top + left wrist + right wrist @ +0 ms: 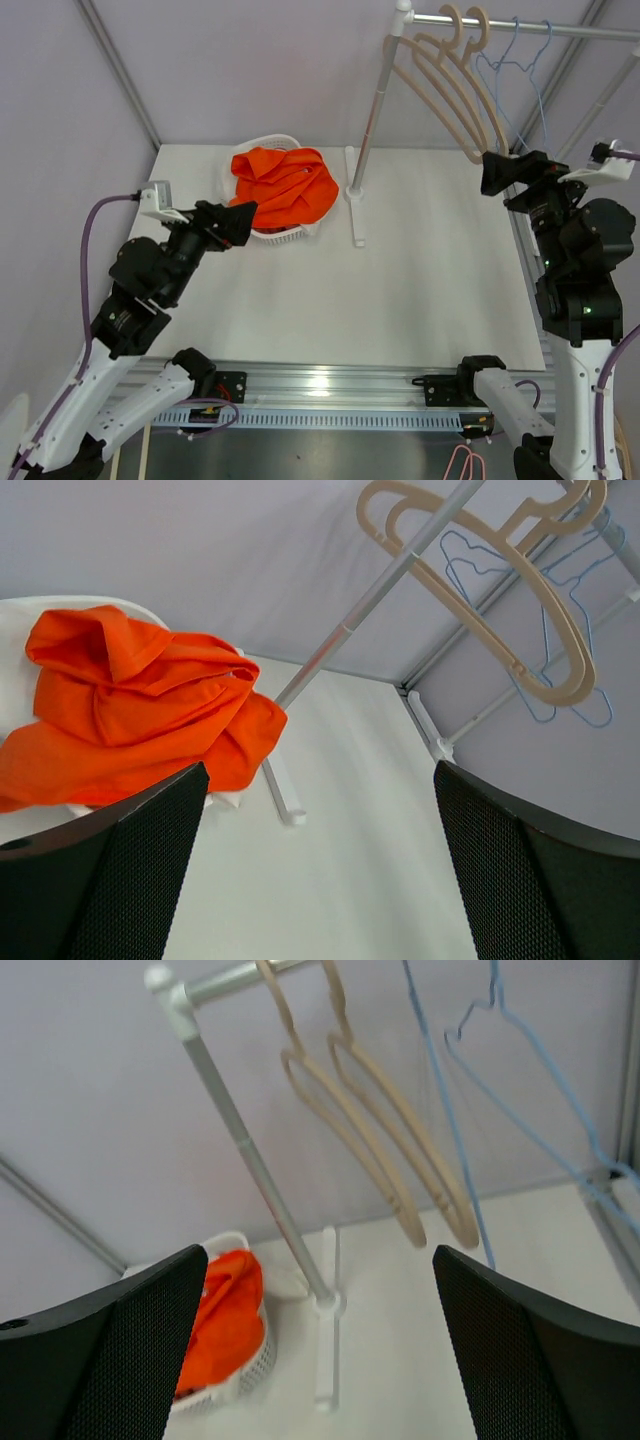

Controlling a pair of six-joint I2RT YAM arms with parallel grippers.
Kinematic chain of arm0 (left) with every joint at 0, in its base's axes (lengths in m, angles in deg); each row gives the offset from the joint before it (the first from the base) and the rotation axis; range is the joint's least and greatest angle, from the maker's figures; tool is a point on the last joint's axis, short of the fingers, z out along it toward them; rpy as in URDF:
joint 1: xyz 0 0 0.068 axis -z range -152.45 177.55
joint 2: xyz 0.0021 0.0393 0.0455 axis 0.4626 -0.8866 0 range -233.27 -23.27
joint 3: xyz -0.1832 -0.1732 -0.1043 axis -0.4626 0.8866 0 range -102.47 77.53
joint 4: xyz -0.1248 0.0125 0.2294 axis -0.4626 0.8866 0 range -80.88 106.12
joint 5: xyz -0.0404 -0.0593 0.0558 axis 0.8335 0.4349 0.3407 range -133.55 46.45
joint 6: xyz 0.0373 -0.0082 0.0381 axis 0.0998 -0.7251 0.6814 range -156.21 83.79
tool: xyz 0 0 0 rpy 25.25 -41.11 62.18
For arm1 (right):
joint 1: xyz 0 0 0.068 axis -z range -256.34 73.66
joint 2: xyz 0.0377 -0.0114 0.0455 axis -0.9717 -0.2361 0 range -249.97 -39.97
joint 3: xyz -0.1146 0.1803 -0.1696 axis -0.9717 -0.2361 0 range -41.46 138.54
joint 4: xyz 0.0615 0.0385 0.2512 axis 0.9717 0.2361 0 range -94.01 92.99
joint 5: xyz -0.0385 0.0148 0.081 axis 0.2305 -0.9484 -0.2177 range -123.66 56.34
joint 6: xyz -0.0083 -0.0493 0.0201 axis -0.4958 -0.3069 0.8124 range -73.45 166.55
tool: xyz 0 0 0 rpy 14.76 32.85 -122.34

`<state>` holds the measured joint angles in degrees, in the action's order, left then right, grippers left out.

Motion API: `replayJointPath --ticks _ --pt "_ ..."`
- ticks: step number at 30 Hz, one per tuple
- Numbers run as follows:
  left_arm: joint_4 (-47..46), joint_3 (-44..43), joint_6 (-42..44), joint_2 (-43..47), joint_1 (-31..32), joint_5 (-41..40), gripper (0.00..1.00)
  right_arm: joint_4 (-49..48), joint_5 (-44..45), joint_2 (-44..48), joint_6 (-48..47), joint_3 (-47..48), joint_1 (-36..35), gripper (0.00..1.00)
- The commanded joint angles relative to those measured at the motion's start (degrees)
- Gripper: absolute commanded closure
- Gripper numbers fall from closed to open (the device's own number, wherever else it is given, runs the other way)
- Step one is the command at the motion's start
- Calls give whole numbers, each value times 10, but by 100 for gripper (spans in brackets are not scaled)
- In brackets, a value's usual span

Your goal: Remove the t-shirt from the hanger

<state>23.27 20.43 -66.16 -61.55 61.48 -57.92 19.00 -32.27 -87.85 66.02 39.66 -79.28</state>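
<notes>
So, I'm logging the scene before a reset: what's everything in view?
T-shirt: one, orange, bunched in the basket.
Basket: one, white, far left of the table.
Beige hangers: two, bare, on the rack's rail, far right.
Blue wire hangers: seemingly two, same rail, further right.
Rack: one, silver-white, its foot at the table's far middle.
Table: one, white.
Left gripper: black, open, empty, near the basket.
Right gripper: black, open, empty, below the beige hangers.

A robotics lab cell — white table [400, 300], aluminium base rail [330, 385], plain tent-like walls [250, 60].
</notes>
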Motion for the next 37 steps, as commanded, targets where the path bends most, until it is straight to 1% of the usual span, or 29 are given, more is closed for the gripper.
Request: replayJointPath --ticks 1,7,11,13,17,25,37 --pt "68 16 -3 47 5 15 0 62 -68 36 24 -39 -3 1" --pt "137 29 2 101 5 49 1 120 -110 75 44 -80 -2 1" --pt "141 51 1 119 6 83 0 143 -118 108 45 -104 -3 1" --pt "147 58 7 124 5 87 1 149 -110 119 41 -116 -3 0" --pt "166 56 20 130 5 71 0 153 -113 130 32 -125 -2 1" --pt "179 48 30 146 5 58 1 141 -134 116 34 -130 -3 0" --pt "185 40 46 128 5 42 1 118 -137 111 45 -135 -3 1"
